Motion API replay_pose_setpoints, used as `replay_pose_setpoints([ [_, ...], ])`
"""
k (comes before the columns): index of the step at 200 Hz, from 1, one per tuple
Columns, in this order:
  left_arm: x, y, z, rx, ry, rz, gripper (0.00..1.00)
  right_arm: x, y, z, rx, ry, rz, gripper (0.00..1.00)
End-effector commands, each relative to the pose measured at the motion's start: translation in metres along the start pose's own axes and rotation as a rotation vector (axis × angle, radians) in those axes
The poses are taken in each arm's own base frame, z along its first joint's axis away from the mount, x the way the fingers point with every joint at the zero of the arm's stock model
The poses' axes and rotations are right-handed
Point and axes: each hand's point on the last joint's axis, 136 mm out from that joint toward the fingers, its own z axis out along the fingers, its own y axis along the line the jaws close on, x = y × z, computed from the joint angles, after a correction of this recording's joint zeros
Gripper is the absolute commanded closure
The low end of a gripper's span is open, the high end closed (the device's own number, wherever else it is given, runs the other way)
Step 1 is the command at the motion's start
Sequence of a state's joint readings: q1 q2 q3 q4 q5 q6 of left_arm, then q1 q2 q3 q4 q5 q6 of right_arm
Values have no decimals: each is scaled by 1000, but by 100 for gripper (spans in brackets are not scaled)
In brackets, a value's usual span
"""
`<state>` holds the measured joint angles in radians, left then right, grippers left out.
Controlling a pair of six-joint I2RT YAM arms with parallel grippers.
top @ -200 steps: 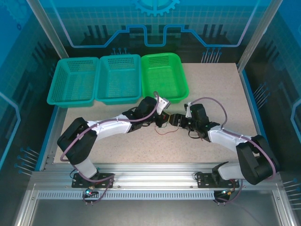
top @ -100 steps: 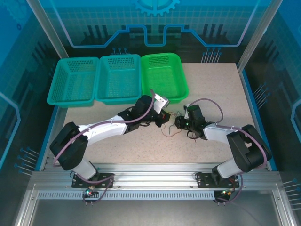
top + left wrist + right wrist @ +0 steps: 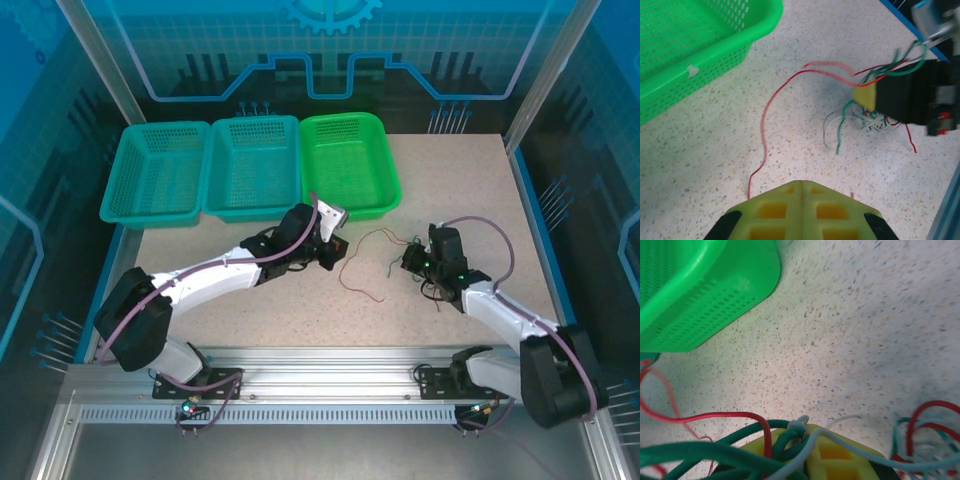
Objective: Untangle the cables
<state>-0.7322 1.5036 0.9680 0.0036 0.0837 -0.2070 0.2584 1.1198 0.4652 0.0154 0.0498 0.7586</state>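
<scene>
Near the green basket [image 3: 345, 170], right end effector [image 3: 410, 260] tight around the cables [image 3: 715, 450], left end effector [image 3: 801, 189] fully closed.

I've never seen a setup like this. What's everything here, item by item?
teal plastic mesh baskets: two, teal, side by side at the table's far left.
bright green plastic mesh basket: one, green, right of the teal pair.
thin flexible wires: one tangled bundle, red, dark green and whitish, between the grippers.
speckled tabletop: one, beige, under everything.
left gripper: one, yellow fingers, shut, beside a red wire's end.
right gripper: one, yellow fingers, shut on the wire bundle.
</scene>
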Motion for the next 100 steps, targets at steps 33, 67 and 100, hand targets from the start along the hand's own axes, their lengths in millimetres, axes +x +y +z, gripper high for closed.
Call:
replay_pose_setpoints([
  [33, 5, -13, -12, 117, -15, 33, 90, -16, 3, -23, -30, -41, -90, 100],
  [67, -6, -34, 20, 212, -102, 240, 35, -10, 34, -27, -148, 37, -179, 100],
  [100, -14, -33, 65, 233, -62, 336, 17, -10, 52, -36, -190, 59, -208, 100],
])
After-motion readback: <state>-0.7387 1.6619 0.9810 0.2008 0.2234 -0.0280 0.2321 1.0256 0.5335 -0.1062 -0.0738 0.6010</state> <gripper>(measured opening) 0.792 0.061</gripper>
